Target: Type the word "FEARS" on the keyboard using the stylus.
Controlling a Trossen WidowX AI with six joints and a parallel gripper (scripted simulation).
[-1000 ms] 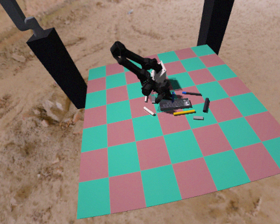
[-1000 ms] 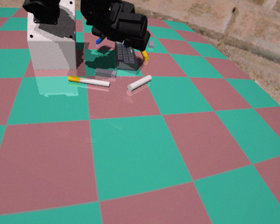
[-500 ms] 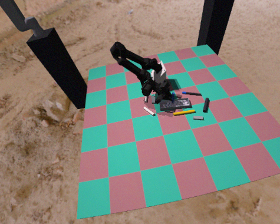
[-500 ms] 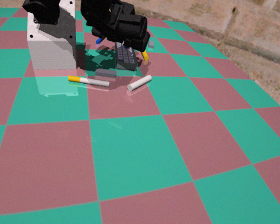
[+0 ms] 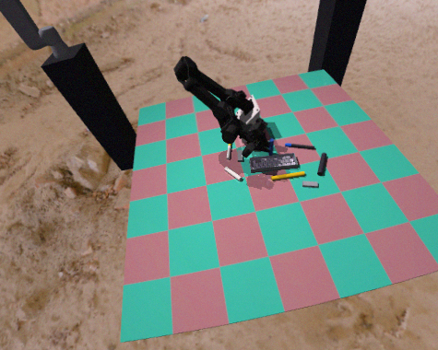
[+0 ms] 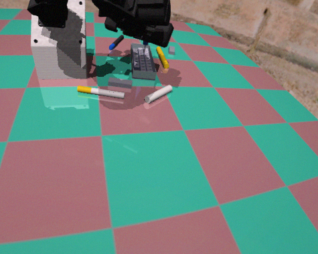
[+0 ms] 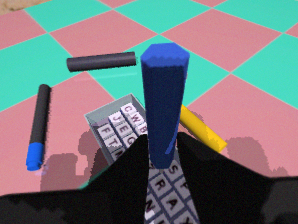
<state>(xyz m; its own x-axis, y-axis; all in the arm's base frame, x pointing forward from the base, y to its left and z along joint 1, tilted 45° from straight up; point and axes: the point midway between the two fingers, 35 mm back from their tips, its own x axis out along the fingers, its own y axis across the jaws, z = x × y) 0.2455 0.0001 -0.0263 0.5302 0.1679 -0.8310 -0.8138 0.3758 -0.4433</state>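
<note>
My gripper (image 7: 162,139) is shut on the blue stylus (image 7: 162,100) (image 5: 271,146) (image 6: 145,43), which stands roughly upright between the fingers with its six-sided end up. The keyboard (image 5: 274,163) (image 6: 142,63) (image 7: 119,131) lies below, and the gripper is over it. In the wrist view the letters C, W, J, E, G, F and T show left of the stylus; S, R and A show below its held part. The fingers hide the keys between them and the stylus's lower tip, so I cannot tell whether it touches a key.
A black pen with a blue end (image 5: 303,146) (image 6: 117,41) (image 7: 39,125), a black cylinder (image 5: 323,164) (image 7: 101,61) and a yellow stick (image 5: 288,176) (image 6: 162,57) (image 7: 202,128) lie around the keyboard. A white stick (image 5: 233,173) (image 6: 159,93), a yellow-white pen (image 6: 101,92) and a grey block (image 6: 120,83) lie beyond its other end.
</note>
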